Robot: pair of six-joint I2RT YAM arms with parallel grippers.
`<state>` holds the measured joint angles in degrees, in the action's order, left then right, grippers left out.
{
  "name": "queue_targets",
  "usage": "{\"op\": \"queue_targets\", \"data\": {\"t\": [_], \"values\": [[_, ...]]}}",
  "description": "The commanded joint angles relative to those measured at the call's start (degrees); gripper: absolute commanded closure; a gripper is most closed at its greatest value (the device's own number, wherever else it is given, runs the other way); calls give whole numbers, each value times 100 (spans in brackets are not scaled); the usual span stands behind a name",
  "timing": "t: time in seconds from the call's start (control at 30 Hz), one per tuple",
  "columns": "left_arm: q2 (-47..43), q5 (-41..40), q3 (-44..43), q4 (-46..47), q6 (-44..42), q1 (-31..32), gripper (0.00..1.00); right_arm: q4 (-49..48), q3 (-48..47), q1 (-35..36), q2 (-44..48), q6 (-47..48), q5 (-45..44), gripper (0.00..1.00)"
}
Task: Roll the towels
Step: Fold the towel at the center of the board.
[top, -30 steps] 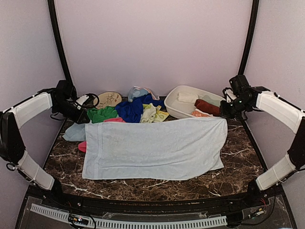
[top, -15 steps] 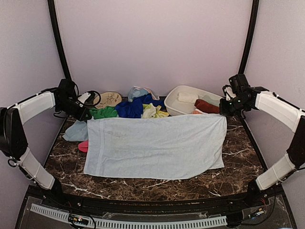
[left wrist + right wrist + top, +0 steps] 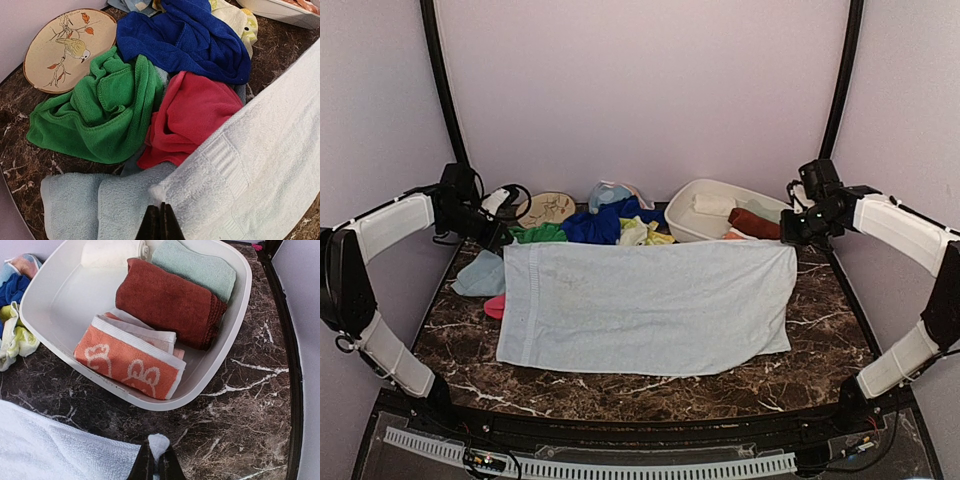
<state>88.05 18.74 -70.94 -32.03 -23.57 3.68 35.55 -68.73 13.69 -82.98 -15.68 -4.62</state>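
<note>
From above, you can see the pale blue towel (image 3: 645,305) stretched out with its far edge lifted above the marble table (image 3: 820,350), its far corners pinched by the left gripper (image 3: 502,240) and the right gripper (image 3: 789,237). Your left wrist view shows the jaws closed together on the towel's corner, with the green towel (image 3: 105,115) and pink-red towel (image 3: 192,112) just behind. Your right wrist view shows the jaws clamped on the other corner, near the white basin (image 3: 235,330).

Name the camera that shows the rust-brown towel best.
The right wrist view: the rust-brown towel lies whole in the white basin, between an orange patterned towel and a pale green towel. The top external view shows only a small dark strip of it; the left wrist view misses it.
</note>
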Motion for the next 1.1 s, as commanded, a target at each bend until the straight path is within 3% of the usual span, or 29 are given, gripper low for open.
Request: {"op": "queue_targets", "data": {"t": [0.0, 0.33, 0.77, 1.07], "values": [[-432, 135, 346, 94, -149, -27, 100, -276, 489, 53, 113, -93, -130, 100], [-1311, 431, 1491, 289, -379, -24, 100, -387, 1480, 536, 595, -522, -274, 100], [-621, 210, 565, -88, -209, -28, 100, -722, 611, 487, -100, -295, -427, 100], [-659, 460, 705, -42, -380, -32, 100, -1650, 1482, 498, 631, 208, -897, 100]]}}
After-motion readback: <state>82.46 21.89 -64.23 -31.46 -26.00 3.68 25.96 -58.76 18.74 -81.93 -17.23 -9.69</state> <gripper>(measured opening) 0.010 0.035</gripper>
